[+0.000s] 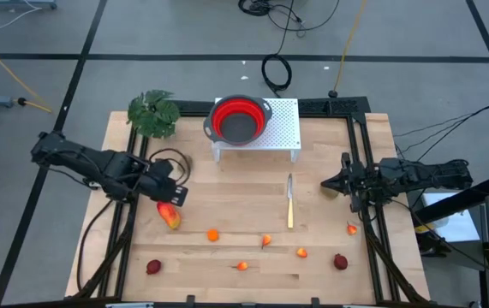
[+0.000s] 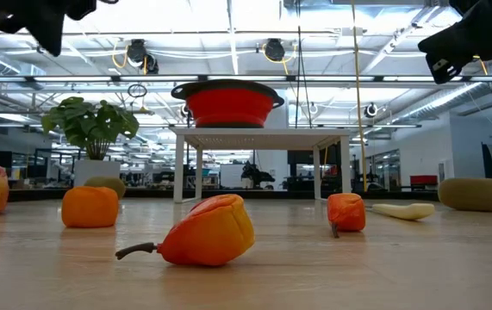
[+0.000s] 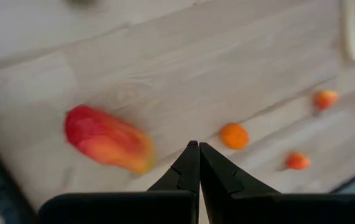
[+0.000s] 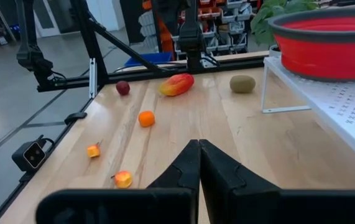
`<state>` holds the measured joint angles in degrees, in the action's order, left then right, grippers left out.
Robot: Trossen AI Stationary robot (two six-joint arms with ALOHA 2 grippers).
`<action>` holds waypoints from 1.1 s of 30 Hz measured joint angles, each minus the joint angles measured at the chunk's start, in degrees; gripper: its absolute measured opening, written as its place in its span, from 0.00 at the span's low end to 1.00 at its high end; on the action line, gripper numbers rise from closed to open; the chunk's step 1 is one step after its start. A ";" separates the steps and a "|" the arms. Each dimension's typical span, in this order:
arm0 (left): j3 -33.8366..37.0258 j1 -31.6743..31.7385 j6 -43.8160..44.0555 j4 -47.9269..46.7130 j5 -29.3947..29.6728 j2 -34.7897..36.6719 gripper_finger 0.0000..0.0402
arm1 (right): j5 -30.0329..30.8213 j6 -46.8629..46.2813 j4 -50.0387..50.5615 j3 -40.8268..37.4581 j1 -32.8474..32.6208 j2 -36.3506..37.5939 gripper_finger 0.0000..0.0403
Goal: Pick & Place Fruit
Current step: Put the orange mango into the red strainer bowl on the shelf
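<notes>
My left gripper (image 1: 178,195) hangs over the desk (image 1: 330,265) at about nine o'clock, its fingers pressed together and holding nothing. It sits just above the big red-yellow fruit (image 1: 169,215), which lies free on the wood — I judge that is the piece I am lined up to take first, being the nearest. My right gripper (image 1: 330,184) waits at three o'clock, likewise closed and empty, pointed in across the desk.

The rest of the fruit is strewn along the six o'clock edge: an orange one (image 1: 213,234), small orange pieces (image 1: 265,240) toward the middle, a dark-red one (image 1: 153,268) at seven o'clock and another (image 1: 340,262) at five. A brown oval one (image 4: 242,83) lies near the plant (image 1: 153,114), seen from my right wrist. The red bowl (image 1: 238,120) stands raised on a white rack (image 1: 283,128) at twelve o'clock — likely where the fruit is meant to go, and it looks empty from above.

The knife (image 1: 290,202) lies right of centre, clear of both arms. From above, my left arm's cables partly cover the brown fruit's spot, and the smallest pieces are too tiny to name. The low view cuts both grippers off at its top edge.
</notes>
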<state>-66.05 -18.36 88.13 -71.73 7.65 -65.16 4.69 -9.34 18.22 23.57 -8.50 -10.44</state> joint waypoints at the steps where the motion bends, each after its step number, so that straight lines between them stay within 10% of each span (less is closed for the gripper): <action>1: 0.01 -0.43 0.45 -0.80 0.01 -0.16 0.02 | 0.00 0.00 0.00 0.00 0.01 0.00 0.00; 12: 0.01 -4.46 8.78 -6.23 3.09 -2.66 0.10 | -0.24 0.01 0.01 0.00 -0.01 0.00 0.00; 33: 0.01 -9.97 32.54 -11.11 1.34 -10.73 0.84 | -0.26 0.04 0.02 0.00 0.01 0.00 0.00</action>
<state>-66.04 -28.33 120.68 -82.85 8.99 -75.90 4.43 -9.30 18.24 23.57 -8.49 -10.44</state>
